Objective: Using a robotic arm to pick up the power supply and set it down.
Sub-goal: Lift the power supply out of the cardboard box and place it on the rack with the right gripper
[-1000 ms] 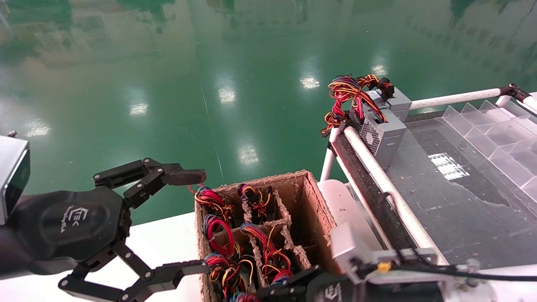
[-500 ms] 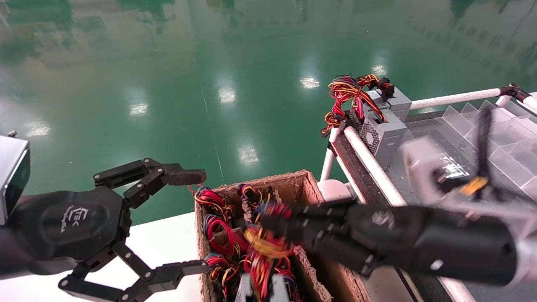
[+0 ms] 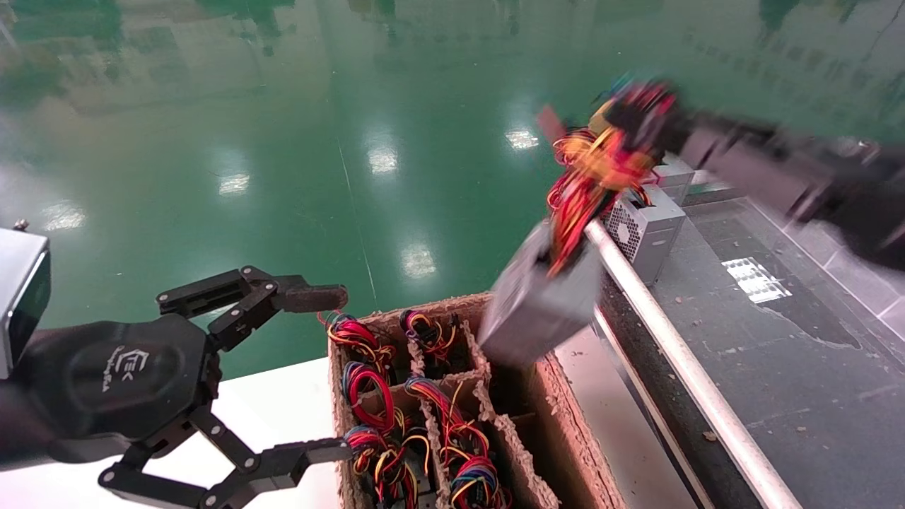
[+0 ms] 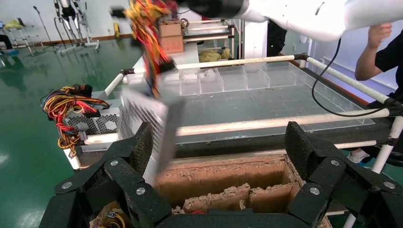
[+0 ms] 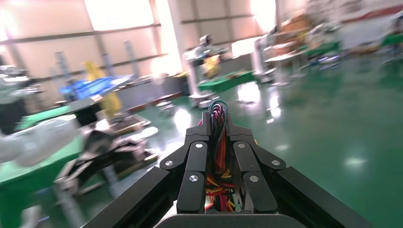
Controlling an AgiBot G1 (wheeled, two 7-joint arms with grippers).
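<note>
The power supply [image 3: 537, 304], a plain grey metal box, hangs tilted in the air over the far right corner of the cardboard box [image 3: 565, 431]. Its red, yellow and orange wire bundle [image 3: 587, 177] runs up into my right gripper [image 3: 633, 116], which is shut on the wires high at the back right. In the right wrist view the wires [image 5: 216, 161] sit clamped between the right gripper's [image 5: 217, 121] fingers. The left wrist view shows the hanging power supply [image 4: 142, 118] blurred below the white forearm [image 4: 309, 14]. My left gripper [image 3: 322, 375] stays open at the near left, holding nothing.
The cardboard box has compartments holding several other wire bundles [image 3: 368, 396]. A second grey supply with a perforated vent face [image 3: 647, 230] sits on the dark railed table [image 3: 778, 353] behind a white rail [image 3: 679, 353]. A person [image 4: 385, 52] stands beyond the table.
The right arm rose out of the cardboard box and swung up toward the far right, lifting the power supply by its wires. The left gripper has not moved.
</note>
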